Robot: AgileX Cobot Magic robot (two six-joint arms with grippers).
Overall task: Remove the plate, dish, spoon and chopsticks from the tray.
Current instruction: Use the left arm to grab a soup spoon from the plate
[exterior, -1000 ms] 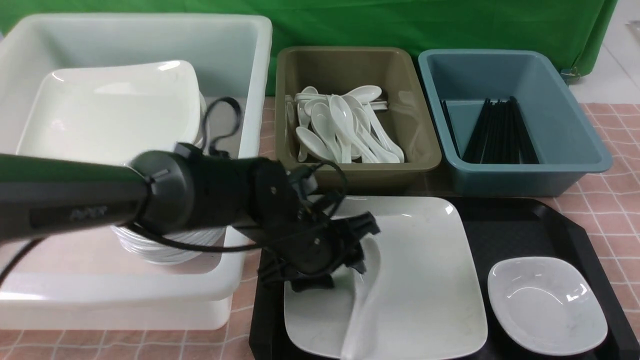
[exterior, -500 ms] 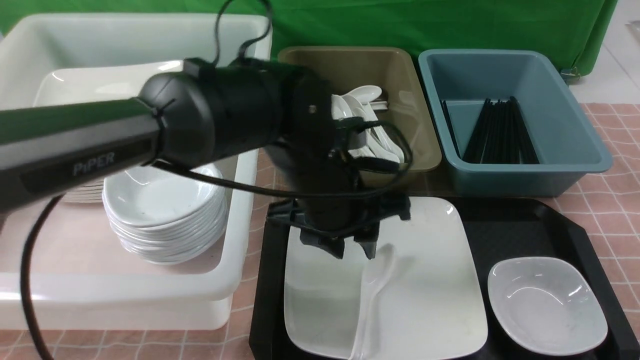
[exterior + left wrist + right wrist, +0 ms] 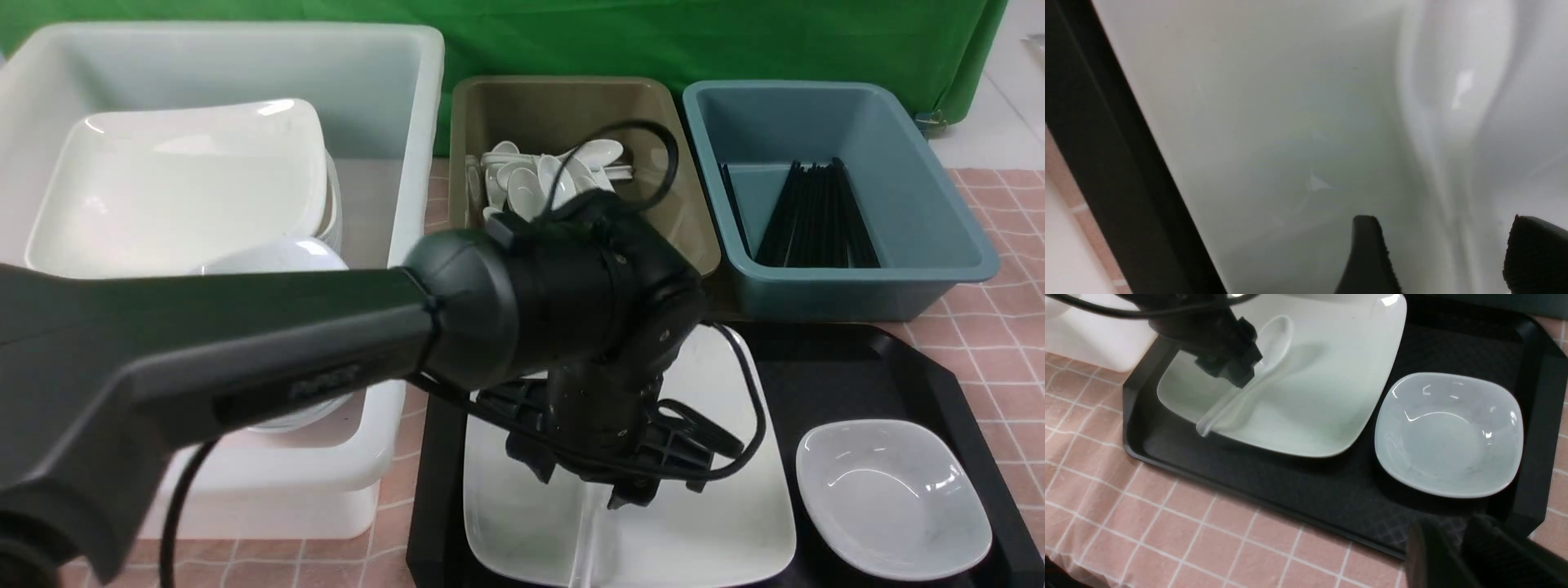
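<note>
1. On the tray [image 3: 849,367] sit the plate [image 3: 718,490], the spoon [image 3: 1249,392] lying across it, and the dish [image 3: 894,498]; chopsticks [image 3: 816,216] lie in the blue-grey bin [image 3: 939,245].
2. Left gripper [image 3: 584,486] hangs with fingers spread astride the spoon's handle, not yet clamped.
3. Right gripper [image 3: 1453,533], slightly parted, holds nothing.

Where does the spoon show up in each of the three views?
Front: spoon, only its handle end shows, low centre, below the left arm.
Left wrist: spoon lies on the plate, handle toward the left end effector's gap.
Right wrist: spoon on the plate, partly under that end effector.
Shared landmark: the plate.
</note>
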